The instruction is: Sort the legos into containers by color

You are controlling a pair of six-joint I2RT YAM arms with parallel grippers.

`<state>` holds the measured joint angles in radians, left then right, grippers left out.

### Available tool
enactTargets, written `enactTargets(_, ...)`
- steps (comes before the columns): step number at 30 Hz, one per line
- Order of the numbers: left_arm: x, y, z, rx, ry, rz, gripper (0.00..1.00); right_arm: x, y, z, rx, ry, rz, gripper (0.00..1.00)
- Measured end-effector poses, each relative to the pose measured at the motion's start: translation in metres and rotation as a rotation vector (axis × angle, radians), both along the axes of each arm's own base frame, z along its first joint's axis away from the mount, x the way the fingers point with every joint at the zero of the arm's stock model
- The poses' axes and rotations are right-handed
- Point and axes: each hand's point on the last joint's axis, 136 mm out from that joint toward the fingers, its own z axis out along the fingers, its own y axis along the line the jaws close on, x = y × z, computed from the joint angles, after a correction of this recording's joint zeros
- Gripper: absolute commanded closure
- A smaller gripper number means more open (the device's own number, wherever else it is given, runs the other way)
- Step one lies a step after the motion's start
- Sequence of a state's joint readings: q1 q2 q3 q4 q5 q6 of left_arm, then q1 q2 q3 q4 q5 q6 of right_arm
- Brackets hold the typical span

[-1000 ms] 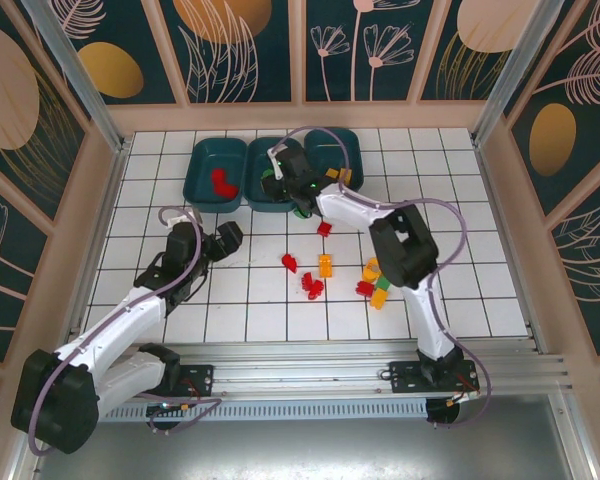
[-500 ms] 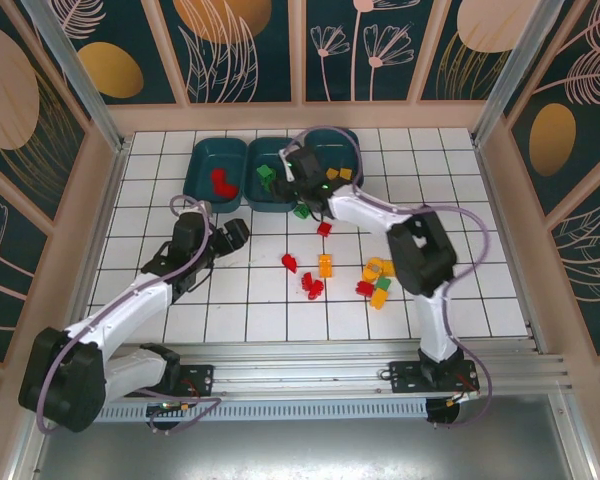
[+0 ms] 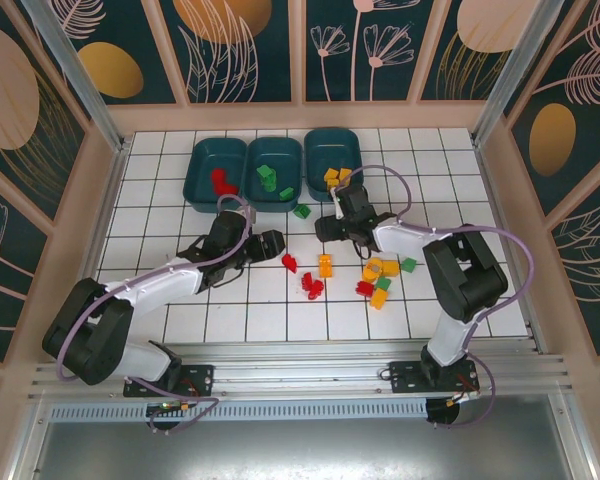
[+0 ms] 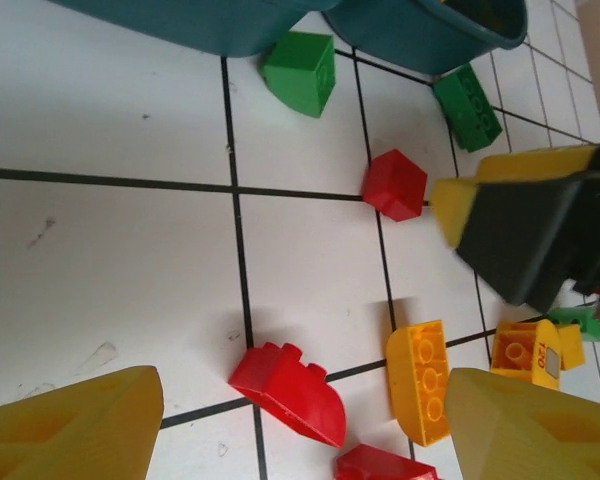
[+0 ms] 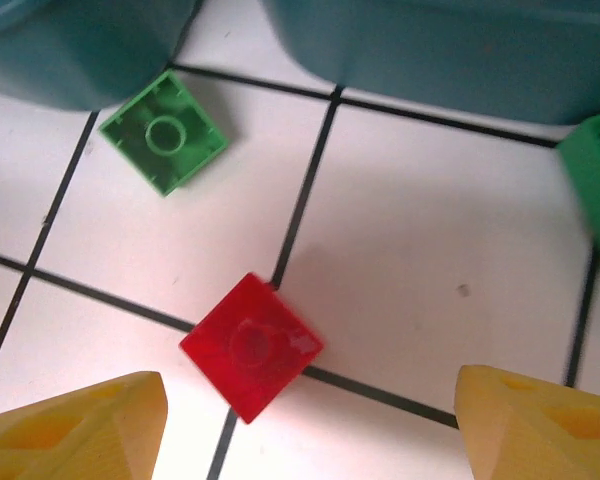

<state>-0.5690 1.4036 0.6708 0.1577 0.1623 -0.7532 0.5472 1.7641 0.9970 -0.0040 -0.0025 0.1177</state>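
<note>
Nearest to the arms' bases, most of the loose legos [image 3: 378,298] lie mixed on the white tiled desk [image 3: 160,215], red, orange and green together. A little farther, the left hand [image 3: 270,243] hangs low over the desk with its fingers [image 4: 70,425] spread wide and nothing between them. A curved red brick [image 4: 285,390] lies just ahead of it, inside the gap of the fingers. Its long axis runs slantwise across that gap, so we judge that the hand needs a small turn before it closes. An orange brick [image 4: 420,380] lies just beside the red one, near one finger, and could be caught with it. Beyond, the right hand [image 3: 323,228] is also open and empty. A square red brick [image 5: 252,345] sits just in front of its fingers, a bit off centre. Farthest, the three containers [image 3: 205,160] stand in a row. The left one already holds a red piece [image 3: 220,180], and it is on the left arm's side.
</note>
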Motion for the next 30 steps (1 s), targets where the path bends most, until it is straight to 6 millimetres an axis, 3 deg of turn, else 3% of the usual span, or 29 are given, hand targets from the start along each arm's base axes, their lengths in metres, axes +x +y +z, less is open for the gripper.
enactTargets(8,0.001,0.001,0.005,-0.005,-0.015,0.005,0.23,0.001,0.007,-0.034,-0.025,0.065,0.033,0.25)
enactTargets(15,0.002,0.002,0.011,-0.009,-0.030,0.011,0.22,0.026,0.009,-0.036,-0.078,0.019,0.008,0.32)
enactTargets(18,0.002,0.003,0.010,-0.007,-0.031,0.014,0.21,0.033,0.009,-0.036,-0.098,0.004,0.001,0.42)
enactTargets(22,0.002,0.005,0.011,0.007,-0.037,0.022,0.21,0.037,0.012,-0.036,-0.098,-0.001,0.003,0.65)
enactTargets(27,0.004,0.013,0.019,0.024,-0.064,0.045,0.20,0.035,0.012,-0.033,-0.090,-0.003,-0.012,0.73)
enactTargets(30,0.009,0.030,0.028,0.015,-0.071,0.092,0.18,0.028,0.019,-0.021,-0.073,-0.020,-0.011,0.74)
